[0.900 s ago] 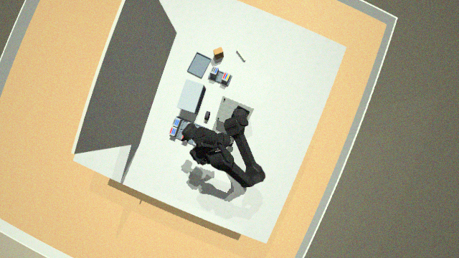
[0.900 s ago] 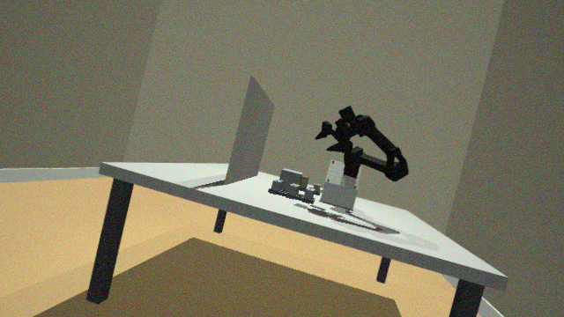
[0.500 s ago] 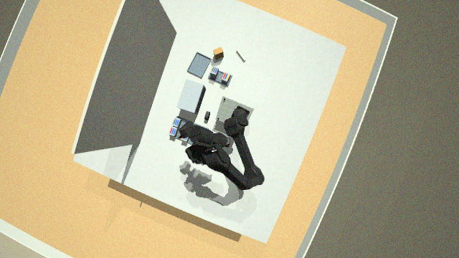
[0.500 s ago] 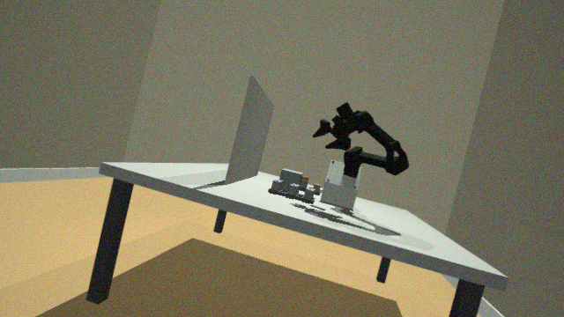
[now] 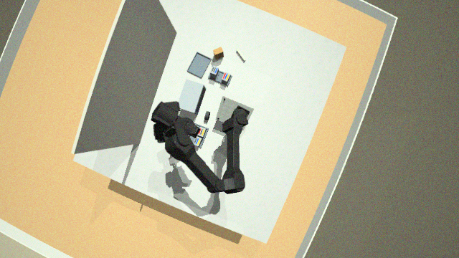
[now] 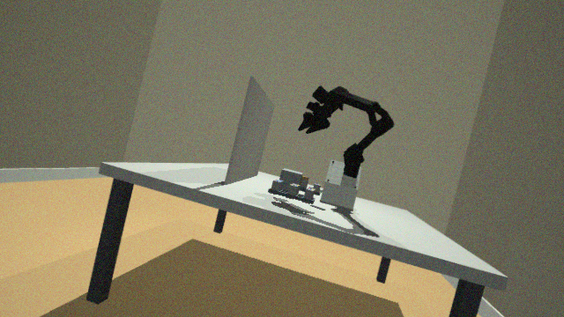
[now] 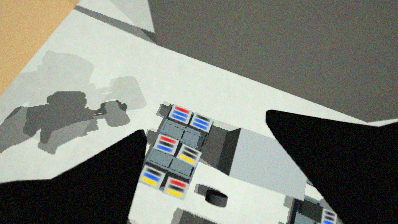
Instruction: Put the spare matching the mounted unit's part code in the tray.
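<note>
My gripper [image 7: 206, 125] [image 6: 304, 130] is open and empty, high above the table. Below it, a dark rack [image 7: 172, 131] holds several striped units, among them a red-blue-blue one [image 7: 180, 114], a red-black-blue one [image 7: 166, 143], a black-blue-yellow one [image 7: 151, 177] and a red-black-yellow one [image 7: 176, 188]. The arm partly hides this rack in the top view. A smaller holder [image 5: 219, 77] carries a blue-striped unit [image 5: 214, 72] and a red-and-yellow-striped unit [image 5: 225, 77]. The blue-grey tray [image 5: 199, 65] is empty. No printed back code is readable.
A pale grey box [image 5: 191, 96] [image 7: 267, 160] stands between rack and tray. A small black object [image 5: 207, 115] [image 7: 216, 198] lies near it. An orange block [image 5: 218, 52] and a thin stick [image 5: 240, 56] are beyond the holder. A tall grey panel [image 5: 130, 72] [image 6: 253, 132] borders the work area.
</note>
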`<state>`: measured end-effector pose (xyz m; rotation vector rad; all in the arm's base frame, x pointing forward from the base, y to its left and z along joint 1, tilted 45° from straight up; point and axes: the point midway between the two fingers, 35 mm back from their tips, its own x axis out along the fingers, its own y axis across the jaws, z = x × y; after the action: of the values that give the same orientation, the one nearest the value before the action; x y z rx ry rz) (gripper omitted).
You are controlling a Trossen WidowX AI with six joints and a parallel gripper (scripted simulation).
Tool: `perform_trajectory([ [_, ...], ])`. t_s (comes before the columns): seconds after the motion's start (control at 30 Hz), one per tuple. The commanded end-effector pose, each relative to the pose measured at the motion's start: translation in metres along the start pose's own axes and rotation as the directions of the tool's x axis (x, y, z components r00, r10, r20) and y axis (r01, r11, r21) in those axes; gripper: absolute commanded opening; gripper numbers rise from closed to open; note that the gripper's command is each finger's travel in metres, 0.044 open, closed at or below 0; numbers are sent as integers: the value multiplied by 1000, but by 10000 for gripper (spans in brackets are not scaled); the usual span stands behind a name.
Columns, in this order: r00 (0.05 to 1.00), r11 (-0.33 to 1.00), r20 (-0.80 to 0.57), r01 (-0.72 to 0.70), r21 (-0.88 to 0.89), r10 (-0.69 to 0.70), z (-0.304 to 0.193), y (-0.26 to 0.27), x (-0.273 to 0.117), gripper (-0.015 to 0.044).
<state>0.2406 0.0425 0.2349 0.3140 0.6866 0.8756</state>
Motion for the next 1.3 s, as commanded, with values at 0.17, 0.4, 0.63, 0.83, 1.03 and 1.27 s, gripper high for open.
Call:
perform_trajectory([
  [0.17, 966, 973, -259, 63, 222, -3, 2, -78, 30, 440],
  [0.4, 900, 930, -434, 119, 348, 47, -12, -141, 67, 440],
  [0.63, 823, 891, -560, 178, 418, 98, -39, -186, 101, 440],
  [0.83, 823, 891, -560, 178, 418, 98, -39, -186, 101, 440],
  [1.03, 823, 891, -560, 178, 418, 98, -39, -186, 101, 440],
  [1.27, 818, 929, -568, 137, 343, 89, -34, -164, 106, 440],
])
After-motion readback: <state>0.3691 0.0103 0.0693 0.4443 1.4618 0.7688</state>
